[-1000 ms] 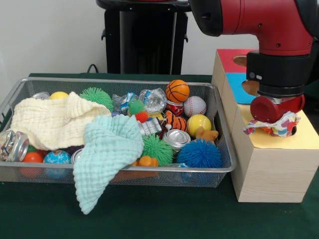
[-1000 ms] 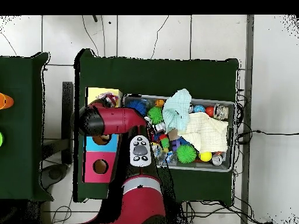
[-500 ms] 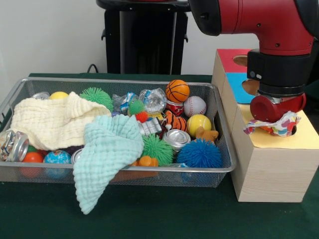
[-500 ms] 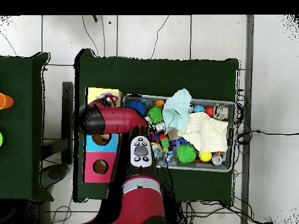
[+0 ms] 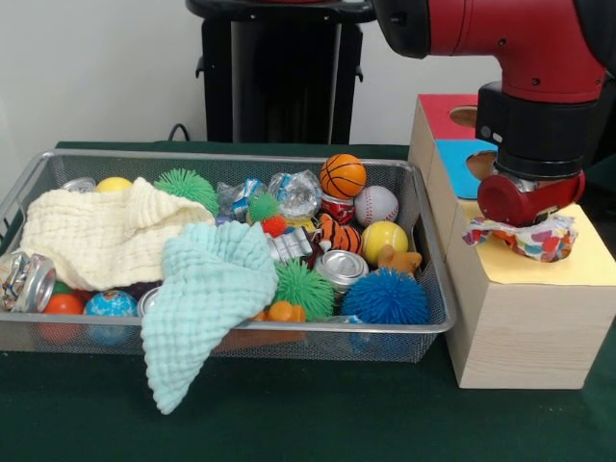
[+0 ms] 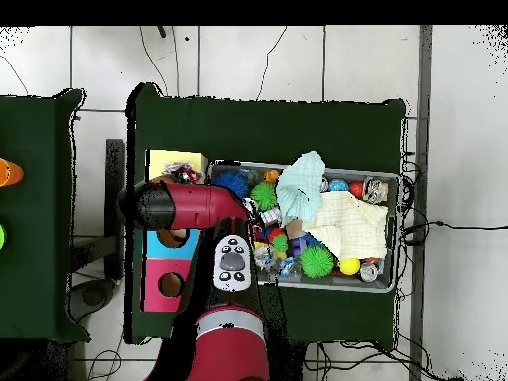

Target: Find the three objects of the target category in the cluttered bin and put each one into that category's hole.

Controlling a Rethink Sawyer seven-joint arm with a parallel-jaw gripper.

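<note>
A crumpled multicoloured wrapper (image 5: 525, 238) sits on the yellow section of the wooden sorting box (image 5: 520, 318), covering that section's hole. My gripper (image 5: 526, 227) comes straight down onto it under the red wrist, shut on the wrapper, and its tips are buried in the folds. The wire bin (image 5: 289, 327) to the left holds more shiny wrappers (image 5: 296, 192), balls, spiky balls and cans. In the overhead view the red arm (image 6: 189, 203) reaches over the box, beside its yellow end (image 6: 171, 160).
A cream cloth (image 5: 101, 236) and a mint cloth (image 5: 207, 289) cover the bin's left half, the mint one hanging over the front rim. The box also has blue (image 5: 462, 164) and red (image 5: 448, 111) sections with holes. Green table surrounds both.
The wrist has kept its height and shifted slightly left. The wrapper shifted with it and now hides the yellow hole that showed at its right edge.
</note>
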